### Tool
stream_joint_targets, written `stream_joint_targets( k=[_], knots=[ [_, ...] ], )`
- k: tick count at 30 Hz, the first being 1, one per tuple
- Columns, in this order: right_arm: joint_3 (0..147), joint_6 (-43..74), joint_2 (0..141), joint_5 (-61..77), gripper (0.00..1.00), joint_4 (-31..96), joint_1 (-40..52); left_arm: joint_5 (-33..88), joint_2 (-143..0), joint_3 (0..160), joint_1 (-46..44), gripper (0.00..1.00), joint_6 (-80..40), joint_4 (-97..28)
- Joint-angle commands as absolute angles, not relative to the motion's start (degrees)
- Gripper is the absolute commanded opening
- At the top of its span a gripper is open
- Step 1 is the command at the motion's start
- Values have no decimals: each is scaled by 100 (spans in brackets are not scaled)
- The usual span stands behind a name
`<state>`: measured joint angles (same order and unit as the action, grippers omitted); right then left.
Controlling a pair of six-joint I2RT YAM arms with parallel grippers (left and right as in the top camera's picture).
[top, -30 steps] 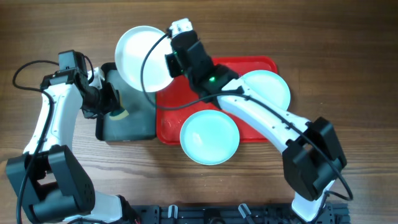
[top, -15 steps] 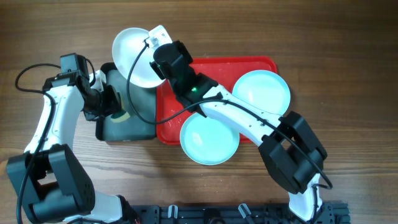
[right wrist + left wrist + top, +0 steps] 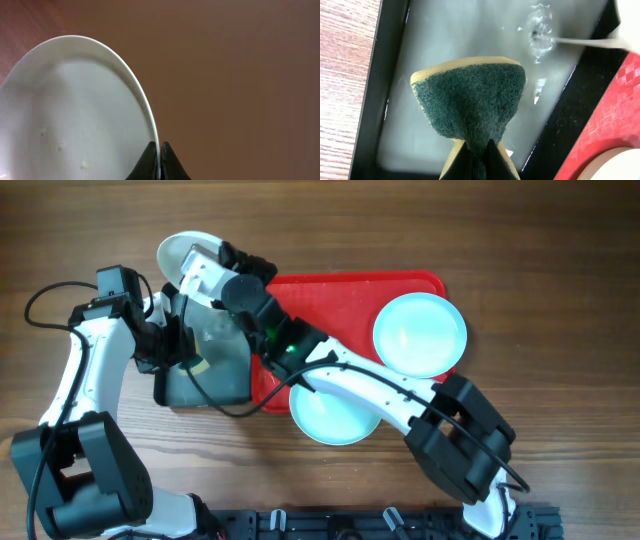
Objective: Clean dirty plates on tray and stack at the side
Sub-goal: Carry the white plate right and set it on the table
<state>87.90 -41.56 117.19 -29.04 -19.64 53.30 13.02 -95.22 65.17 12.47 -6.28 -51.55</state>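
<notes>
My right gripper (image 3: 215, 265) is shut on the rim of the white plate (image 3: 178, 252) and holds it tilted above the far end of the grey tray. In the right wrist view the white plate (image 3: 75, 115) shows crumbs, with the jaws (image 3: 159, 152) pinching its edge. My left gripper (image 3: 183, 350) is shut on a green and yellow sponge (image 3: 470, 102) above the grey tray (image 3: 470, 35). One aqua plate (image 3: 420, 332) lies on the right end of the red tray (image 3: 330, 300). The other aqua plate (image 3: 330, 412) overhangs the tray's near edge.
The black-rimmed grey tray (image 3: 215, 380) sits left of the red tray and holds water or wet marks. A black cable (image 3: 40, 295) loops at the far left. Bare wooden table surrounds both trays.
My right arm has swung left, carrying the white plate from beside the red tray to over the grey tray's far end and tilting it. The left arm has stayed put.
</notes>
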Motion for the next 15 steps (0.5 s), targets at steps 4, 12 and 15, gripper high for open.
stream_joint_targets(
  k=[4, 12, 15],
  knots=[
    [8882, -5306, 11727, -3048, 4, -2154, 5529, 1393, -9376, 6486, 1221, 4, -642, -5100],
    [8882, -5406, 11727, -3048, 4, -2231, 5544, 1393, -9376, 6486, 1221, 4, -642, -5100],
    [8882, -5402, 11727, -3048, 4, -2228, 5544, 1393, -9376, 6486, 1221, 4, -644, -5096]
  ],
)
